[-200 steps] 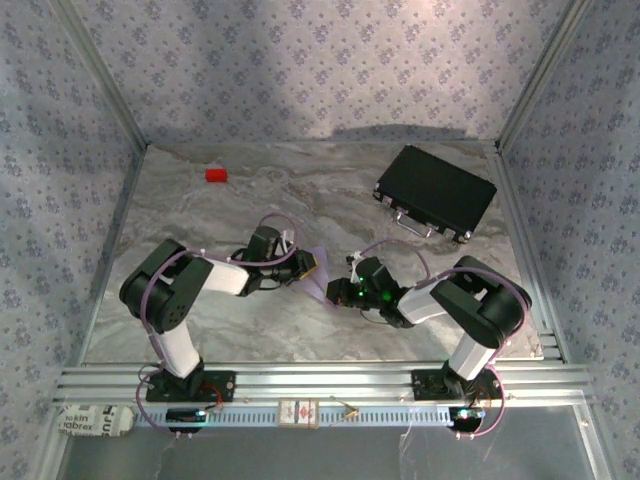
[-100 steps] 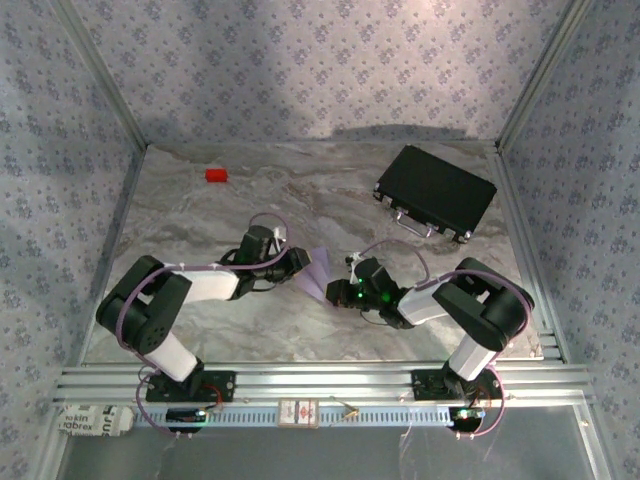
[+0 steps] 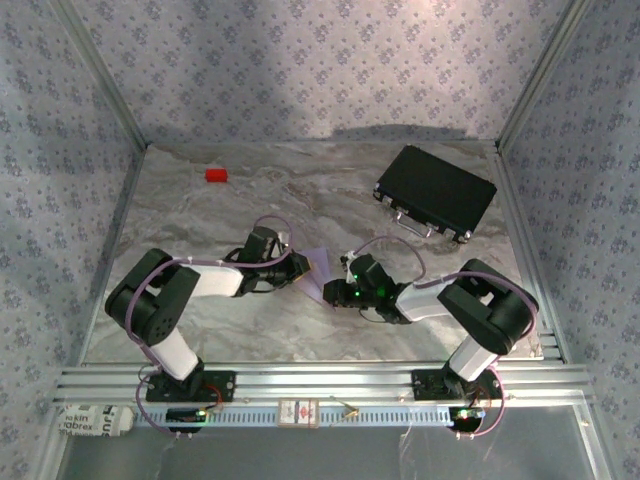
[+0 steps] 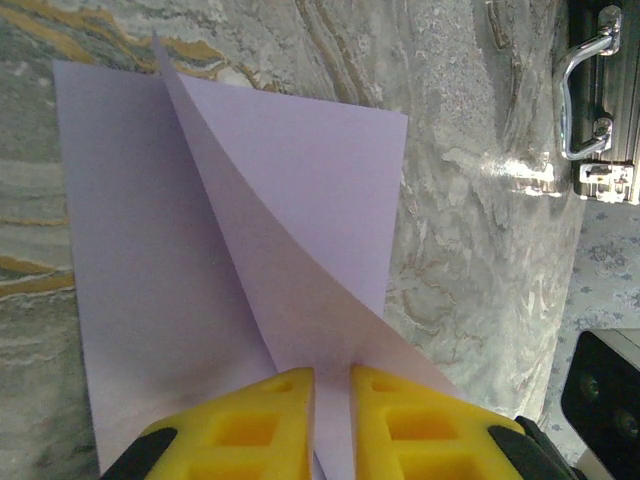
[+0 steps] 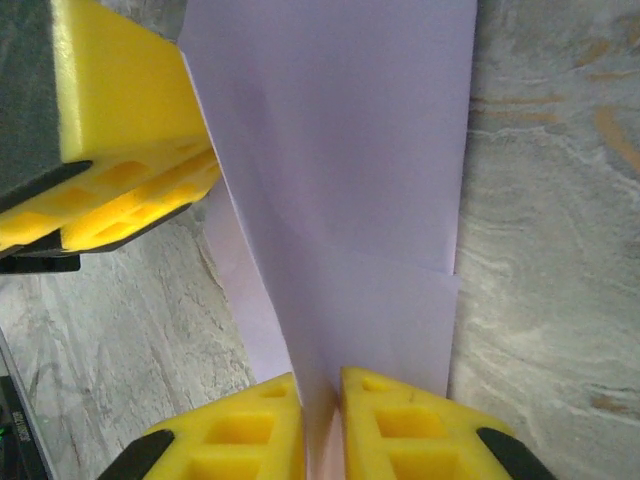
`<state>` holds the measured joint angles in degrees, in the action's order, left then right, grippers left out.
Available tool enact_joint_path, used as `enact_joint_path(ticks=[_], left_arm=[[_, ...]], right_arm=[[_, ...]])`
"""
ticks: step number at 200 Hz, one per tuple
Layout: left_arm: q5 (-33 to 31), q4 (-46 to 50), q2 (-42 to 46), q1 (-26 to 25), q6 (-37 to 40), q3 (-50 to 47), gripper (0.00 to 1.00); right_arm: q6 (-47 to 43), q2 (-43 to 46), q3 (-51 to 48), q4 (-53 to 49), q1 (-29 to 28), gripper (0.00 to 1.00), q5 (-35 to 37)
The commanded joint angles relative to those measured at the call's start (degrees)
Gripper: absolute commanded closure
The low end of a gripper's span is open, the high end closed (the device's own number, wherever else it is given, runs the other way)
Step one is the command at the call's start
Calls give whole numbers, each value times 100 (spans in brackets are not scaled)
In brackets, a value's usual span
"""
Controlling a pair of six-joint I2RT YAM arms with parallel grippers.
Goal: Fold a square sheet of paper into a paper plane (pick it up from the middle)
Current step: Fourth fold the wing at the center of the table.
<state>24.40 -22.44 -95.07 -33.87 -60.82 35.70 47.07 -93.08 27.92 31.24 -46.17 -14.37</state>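
I see glossy black joint housings and white links on my left arm point(image 3: 165, 300) and right arm point(image 3: 490, 310), with thin lilac cables point(image 3: 266, 219) looping along them. Green lights point(image 3: 378, 292) glow on the right wrist. The left hand point(image 4: 332, 385) and right hand point(image 5: 320, 385) have yellow fingers point(image 4: 250, 430) with moulded cells, black-backed at six o'clock.

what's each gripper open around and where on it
The lilac sheet of paper, held by neither: left gripper is open around the raised fold's near end, right gripper the edge nearest it.

Top view: soft, even overhead light — a broad shadow on the back wall point(image 3: 400, 132). Left wrist: glare on the case handle point(image 4: 590, 90), right of the jaws; left gripper's fingers point(image 4: 250, 440) slightly blurred. Square sheet of paper point(image 4: 300, 200) ahead of them sharp.
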Motion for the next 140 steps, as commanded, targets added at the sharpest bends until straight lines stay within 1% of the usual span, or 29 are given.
enact_joint_path(ticks=[1, 28, 96, 140], left_arm=[[143, -6, -144, -13, 114, 163, 84], [214, -84, -196, -6, 97, 173, 84], [284, -183, -232, -6, 80, 165, 85], [326, -222, -205, -6, 70, 162, 85]], right_arm=[[-263, 149, 204, -813, -58, 81, 1], [-443, 150, 448, -1296, -72, 78, 65], [-863, 54, 1075, -2317, -198, 75, 451], [-949, -41, 1335, -2801, -321, 75, 898]])
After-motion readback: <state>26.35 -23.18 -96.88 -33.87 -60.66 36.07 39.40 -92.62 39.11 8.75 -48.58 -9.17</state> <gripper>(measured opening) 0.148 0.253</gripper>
